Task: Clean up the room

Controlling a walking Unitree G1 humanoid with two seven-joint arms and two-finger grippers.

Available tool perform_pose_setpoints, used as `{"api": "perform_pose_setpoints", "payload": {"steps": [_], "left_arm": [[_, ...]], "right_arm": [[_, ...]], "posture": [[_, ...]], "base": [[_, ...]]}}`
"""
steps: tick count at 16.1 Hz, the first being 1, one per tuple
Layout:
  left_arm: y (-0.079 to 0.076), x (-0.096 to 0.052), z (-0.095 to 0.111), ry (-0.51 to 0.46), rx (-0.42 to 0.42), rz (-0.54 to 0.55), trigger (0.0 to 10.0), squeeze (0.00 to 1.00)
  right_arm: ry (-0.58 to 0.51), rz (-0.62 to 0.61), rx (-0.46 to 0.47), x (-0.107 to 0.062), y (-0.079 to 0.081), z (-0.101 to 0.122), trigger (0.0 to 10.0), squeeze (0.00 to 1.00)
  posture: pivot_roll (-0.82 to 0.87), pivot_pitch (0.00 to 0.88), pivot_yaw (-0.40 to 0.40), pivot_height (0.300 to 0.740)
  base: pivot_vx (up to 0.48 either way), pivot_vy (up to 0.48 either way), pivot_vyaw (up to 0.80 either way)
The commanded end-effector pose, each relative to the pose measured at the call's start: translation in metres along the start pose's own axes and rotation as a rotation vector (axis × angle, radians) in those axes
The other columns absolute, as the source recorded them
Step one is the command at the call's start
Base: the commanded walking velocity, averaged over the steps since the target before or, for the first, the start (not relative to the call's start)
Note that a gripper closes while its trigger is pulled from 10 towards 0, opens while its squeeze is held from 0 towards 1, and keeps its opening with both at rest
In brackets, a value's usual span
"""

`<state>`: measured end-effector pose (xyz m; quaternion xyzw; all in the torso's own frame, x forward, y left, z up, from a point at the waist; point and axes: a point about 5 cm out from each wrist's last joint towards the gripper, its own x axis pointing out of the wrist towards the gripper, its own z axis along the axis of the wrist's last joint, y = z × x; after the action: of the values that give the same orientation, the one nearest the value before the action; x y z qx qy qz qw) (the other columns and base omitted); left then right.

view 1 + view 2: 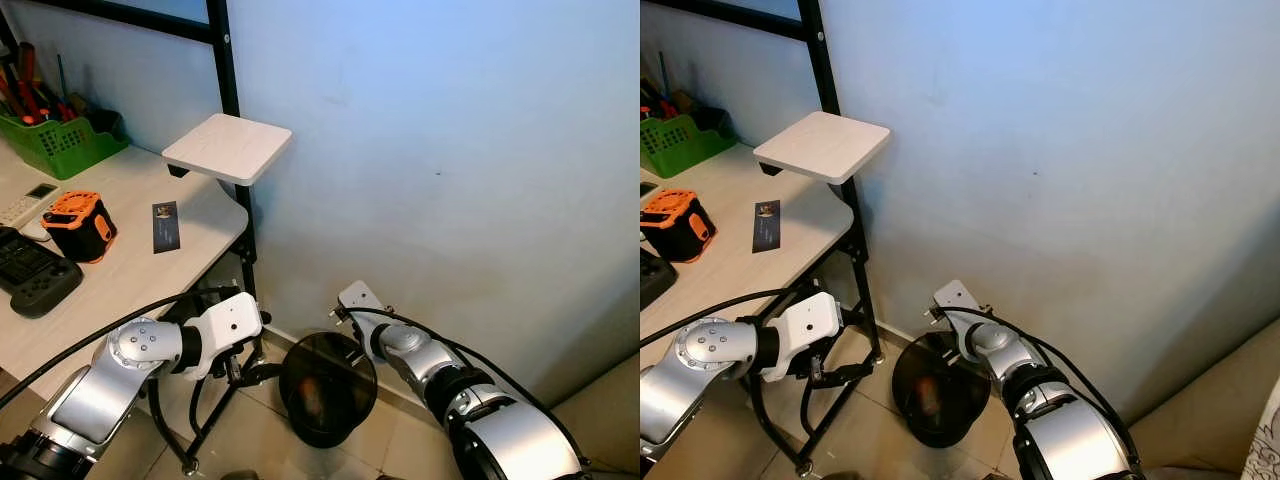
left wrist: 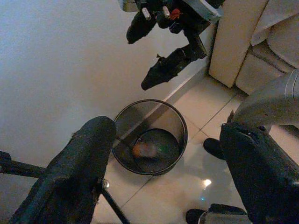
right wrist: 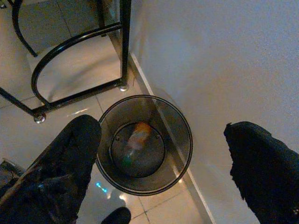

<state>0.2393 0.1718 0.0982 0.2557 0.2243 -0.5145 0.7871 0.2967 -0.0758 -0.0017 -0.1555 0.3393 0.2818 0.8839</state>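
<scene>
- The left gripper (image 2: 159,158) hangs low beside the desk's black frame (image 1: 245,250), its two black fingers (image 2: 74,172) spread wide with nothing between them.
- The right gripper (image 3: 163,154) is held over the floor close to the wall, and its fingers (image 3: 65,163) are likewise wide apart and empty.
- Below and between the two grippers stands a round black mesh waste bin (image 1: 328,388) on the tiled floor (image 3: 74,70), tight against the skirting of the pale blue wall (image 1: 450,150).
- Inside the bin lies an orange-brown piece of rubbish (image 3: 136,135) on the bottom, with a small greenish patch beside it; it is too blurred to say what it is. It lies well under both grippers, touching neither.
- To the robot's left is a pale wooden desk (image 1: 130,270) bearing a black game controller (image 1: 38,285), a white remote (image 1: 25,205), an orange and black device (image 1: 80,225) and a small dark card (image 1: 165,226).
- At the back of the desk sits a green basket (image 1: 60,145) holding tools.
- A white square shelf (image 1: 228,148) sticks out from the frame at the desk's far corner.
</scene>
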Motion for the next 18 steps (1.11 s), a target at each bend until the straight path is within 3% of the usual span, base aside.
{"api": "perform_pose_setpoints", "payload": {"steps": [1, 4, 5, 7, 8, 10, 13, 16, 17, 18], "left_arm": [[-0.002, 0.001, 0.001, -0.008, -0.001, 0.003, 10.0, 0.0], [-0.006, 0.001, -0.001, -0.057, -0.092, 0.122, 10.0, 0.0], [-0.006, -0.002, -0.003, -0.107, -0.18, 0.267, 10.0, 0.0], [-0.009, -0.008, -0.009, -0.145, -0.321, 0.422, 10.0, 0.0], [-0.012, -0.01, -0.01, -0.15, -0.345, 0.444, 10.0, 0.0], [-0.018, -0.015, -0.012, -0.155, -0.378, 0.505, 10.0, 0.0], [-0.02, -0.023, -0.013, -0.157, -0.418, 0.74, 10.0, 0.0], [-0.021, -0.021, -0.013, -0.134, -0.41, 0.794, 10.0, 0.0], [-0.016, -0.021, -0.006, -0.144, -0.391, 0.801, 10.0, 0.0], [-0.012, -0.02, -0.001, -0.164, -0.39, 0.815, 10.0, 0.0]], "right_arm": [[-0.007, -0.005, 0.032, -0.001, -0.002, -0.004, 10.0, 1.0], [-0.071, -0.038, 0.119, -0.005, -0.014, -0.003, 10.0, 1.0], [-0.147, -0.073, 0.213, -0.011, -0.026, -0.005, 10.0, 1.0], [-0.256, -0.124, 0.336, -0.025, -0.043, -0.012, 10.0, 1.0], [-0.288, -0.146, 0.371, -0.031, -0.047, -0.015, 10.0, 1.0], [-0.347, -0.216, 0.422, -0.047, -0.055, -0.02, 10.0, 1.0], [-0.457, -0.44, 0.536, -0.083, -0.061, -0.031, 10.0, 1.0], [-0.492, -0.541, 0.601, -0.102, -0.055, -0.033, 10.0, 1.0], [-0.487, -0.532, 0.639, -0.104, -0.055, -0.034, 10.0, 1.0], [-0.47, -0.513, 0.615, -0.104, -0.054, -0.034, 10.0, 1.0]], "posture": [[0.13, 0.0, -0.032, 0.74], [0.13, 0.0, -0.032, 0.74], [0.12, 0.0, -0.035, 0.74], [0.1, 0.0, -0.038, 0.74], [0.1, 0.0, -0.039, 0.74], [0.1, 0.0, -0.04, 0.74], [0.1, 0.0, -0.068, 0.74], [0.1, 0.0, -0.075, 0.74], [0.09, 0.0, -0.062, 0.74], [0.08, 0.0, -0.057, 0.74]], "base": [[0.0, 0.0, 0.0], [0.0, 0.0, 0.0], [0.0, 0.0, 0.0], [0.0, 0.0, 0.0], [0.0, 0.0, 0.0], [0.0, 0.0, 0.0], [0.0, 0.0, -0.5], [0.0, 0.0, -0.74], [0.0, 0.0, -0.78], [0.0, 0.0, -0.75]]}}
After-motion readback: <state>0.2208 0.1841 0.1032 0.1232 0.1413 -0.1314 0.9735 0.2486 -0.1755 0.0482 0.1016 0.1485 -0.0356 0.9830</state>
